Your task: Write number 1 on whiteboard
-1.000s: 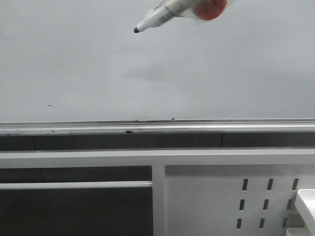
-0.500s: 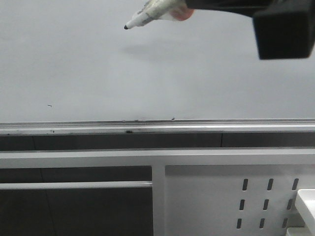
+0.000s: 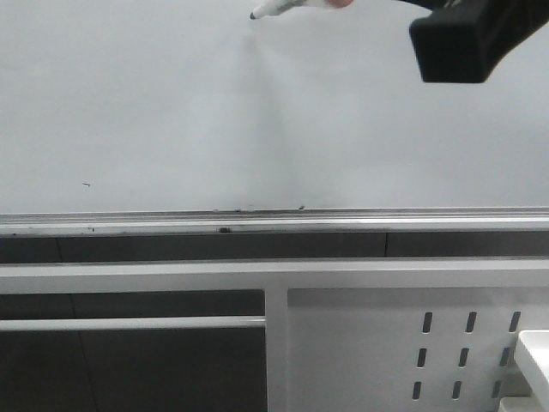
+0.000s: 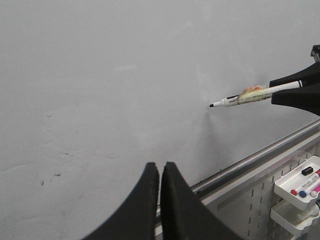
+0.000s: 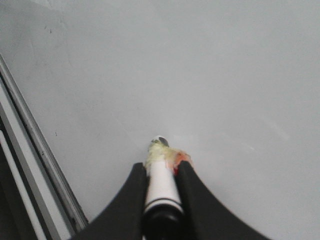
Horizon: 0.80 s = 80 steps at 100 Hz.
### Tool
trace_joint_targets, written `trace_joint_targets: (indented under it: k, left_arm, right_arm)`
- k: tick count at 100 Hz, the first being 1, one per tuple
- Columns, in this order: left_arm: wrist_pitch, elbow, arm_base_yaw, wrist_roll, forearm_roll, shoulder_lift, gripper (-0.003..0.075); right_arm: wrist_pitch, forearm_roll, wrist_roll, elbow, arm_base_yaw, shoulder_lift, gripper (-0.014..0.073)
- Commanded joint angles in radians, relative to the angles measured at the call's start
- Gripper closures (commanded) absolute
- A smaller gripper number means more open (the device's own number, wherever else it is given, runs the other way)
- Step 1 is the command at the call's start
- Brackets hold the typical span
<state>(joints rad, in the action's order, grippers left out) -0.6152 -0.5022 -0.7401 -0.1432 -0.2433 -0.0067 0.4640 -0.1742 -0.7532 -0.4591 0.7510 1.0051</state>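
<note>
1. The right pincer (image 5: 161, 197) is clamped on a white dry-erase marker with a dark tip and orange-yellow tape (image 5: 161, 181); in the front view only the marker's tip end (image 3: 276, 9) shows, cut off at 12 o'clock.
2. The large pale grey glossy whiteboard with a silver rail (image 3: 171, 112) bears no stroke of the number 1; whether the tip touches it cannot be told.
3. The left pincer (image 4: 160, 172) is closed on nothing, at 6 o'clock in its wrist view.
4. White trays of markers (image 4: 300, 186) are partly cut off.

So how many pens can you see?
4. One white marker pen with a black tip is gripped in the right pincer near the pale glossy whiteboard. Three more, black, red and blue, lie in a small white tray. Others may be hidden.
</note>
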Motion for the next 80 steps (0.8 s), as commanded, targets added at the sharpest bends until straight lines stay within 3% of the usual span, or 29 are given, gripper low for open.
trace_joint_targets:
  k: [1,58,80]
  left_arm:
    - [0.082,-0.019,0.002,-0.008,0.001,0.003,0.074]
    - [0.082,-0.019,0.002,-0.008,0.007,0.003,0.074]
    - [0.082,-0.019,0.002,-0.008,0.007,0.003,0.074]
  right_arm:
    - [0.086,-0.016,-0.012,-0.031,-0.006,-0.002,0.0643]
    - [0.171,-0.06,-0.037,-0.031,-0.006,0.08,0.0643]
    - [0.216,-0.192,-0.128,-0.031,-0.006,0.079,0.0643]
